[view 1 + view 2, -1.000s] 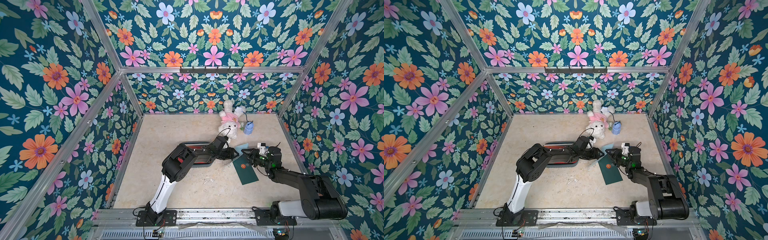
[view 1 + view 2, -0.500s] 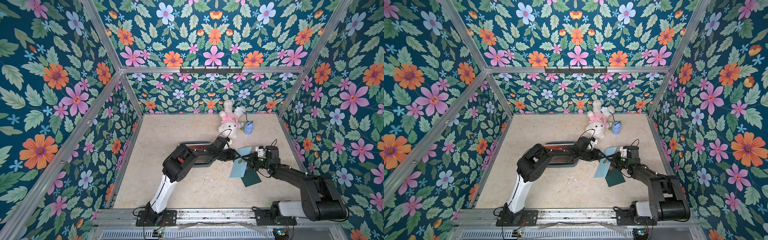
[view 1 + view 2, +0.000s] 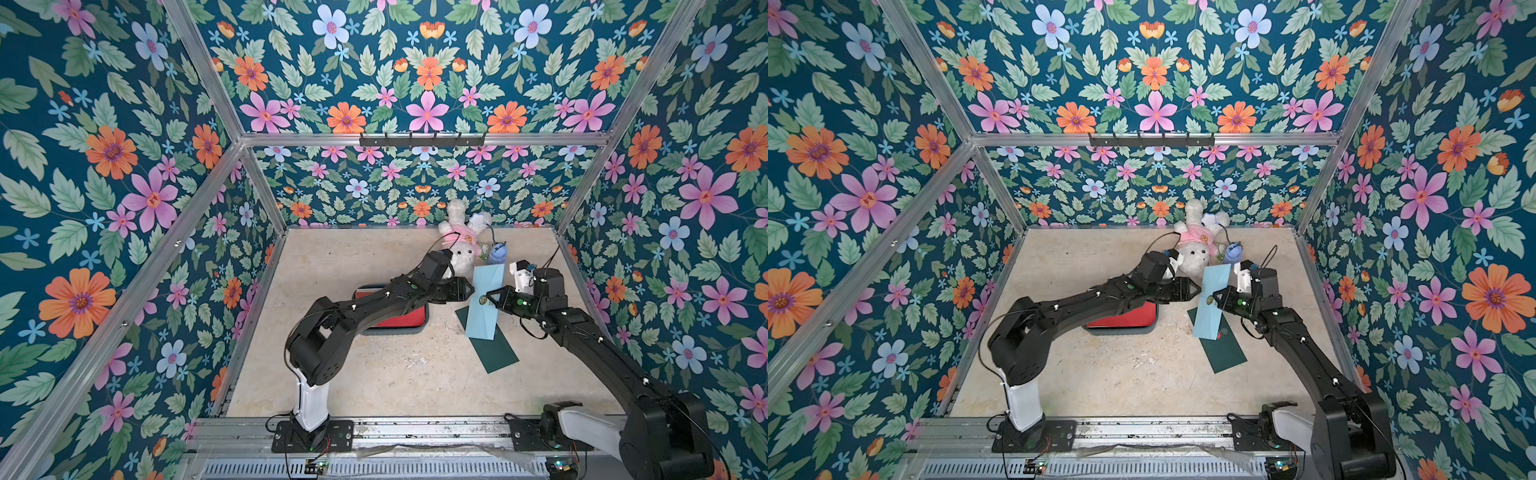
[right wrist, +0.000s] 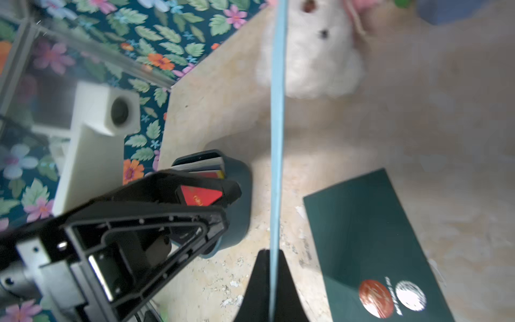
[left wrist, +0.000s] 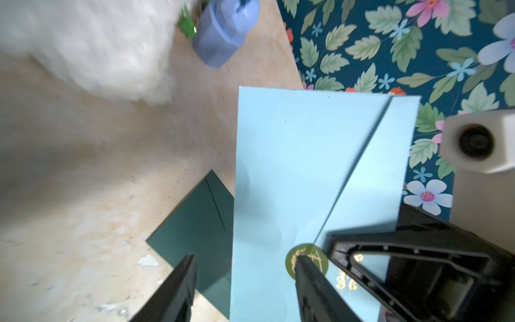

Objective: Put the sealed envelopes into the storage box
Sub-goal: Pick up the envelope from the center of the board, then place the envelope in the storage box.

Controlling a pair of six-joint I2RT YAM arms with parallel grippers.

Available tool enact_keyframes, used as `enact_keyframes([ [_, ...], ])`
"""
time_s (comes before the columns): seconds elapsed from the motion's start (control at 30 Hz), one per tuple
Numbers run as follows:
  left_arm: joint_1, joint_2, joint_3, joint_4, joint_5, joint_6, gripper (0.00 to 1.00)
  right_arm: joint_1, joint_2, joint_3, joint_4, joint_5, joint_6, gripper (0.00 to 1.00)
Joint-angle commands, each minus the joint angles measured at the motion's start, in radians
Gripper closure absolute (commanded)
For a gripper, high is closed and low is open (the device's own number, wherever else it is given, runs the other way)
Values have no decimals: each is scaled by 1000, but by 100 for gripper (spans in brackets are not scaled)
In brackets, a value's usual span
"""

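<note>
Hand-over step: right gripper (image 3: 489, 296) pinches blue envelope (image 3: 482, 318) centre-right of frame, left gripper (image 3: 471, 288) jaws wide round its edge; next, right takes it to box (image 3: 390, 331), mid-frame.

Light-blue envelope (image 5: 306, 172), dark-green envelope (image 5: 200, 223) on table (image 5: 83, 181)

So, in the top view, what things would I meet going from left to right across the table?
The storage box, plush rabbit, small blue backpack, right wrist camera. The light blue envelope and dark green envelope are in front of the rabbit and backpack.
</note>
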Motion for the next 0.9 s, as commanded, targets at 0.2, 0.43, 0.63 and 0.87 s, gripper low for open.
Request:
enact_keyframes([
  [0.2,268,-416,-368,-116,-173,30,37,234,165,399,-236,106,-593,100],
  [0.43,443,-673,-495,-318,-288,90,37,412,540,876,-632,229,-942,100],
  [0.63,475,-830,-516,-437,-399,137,36,519,842,1290,-857,303,-1056,100],
  [0.87,482,-936,-555,-480,-441,149,35,609,1019,1492,-937,316,-1132,100],
])
